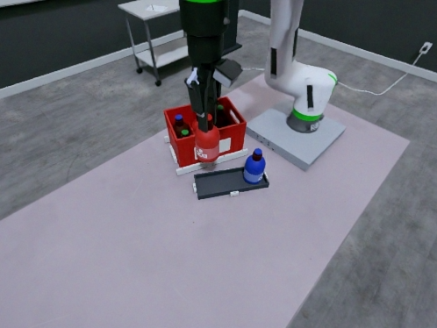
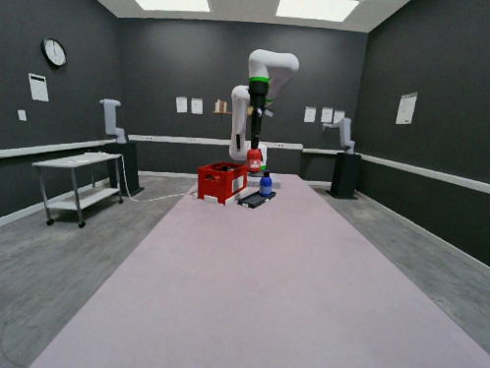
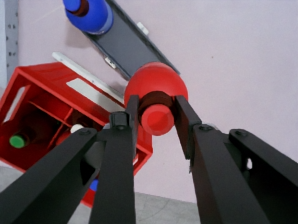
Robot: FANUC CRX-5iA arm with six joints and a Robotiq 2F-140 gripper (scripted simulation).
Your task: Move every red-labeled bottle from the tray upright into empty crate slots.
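Note:
My gripper [image 1: 205, 119] [image 2: 254, 146] [image 3: 156, 108] is shut on the neck of a red bottle [image 1: 206, 144] [image 2: 254, 160] [image 3: 155, 86] and holds it upright in the air, above the left end of the dark tray, in front of the red crate [image 1: 228, 131] [image 2: 212, 180] [image 3: 35, 82]. The crate holds bottles with blue [image 1: 178, 118] and green [image 1: 184, 131] [image 3: 17, 142] caps. A blue bottle [image 1: 254, 167] [image 2: 266, 184] [image 3: 91, 14] stands at the right end of the dark tray [image 1: 215, 183] [image 2: 250, 200] [image 3: 131, 47], which lies just in front of the crate.
The arm's grey base plate [image 1: 298, 140] sits right of the crate. A metal cart [image 1: 151, 31] [image 2: 74, 174] stands behind on the left. Everything rests on a pink mat [image 1: 197, 246].

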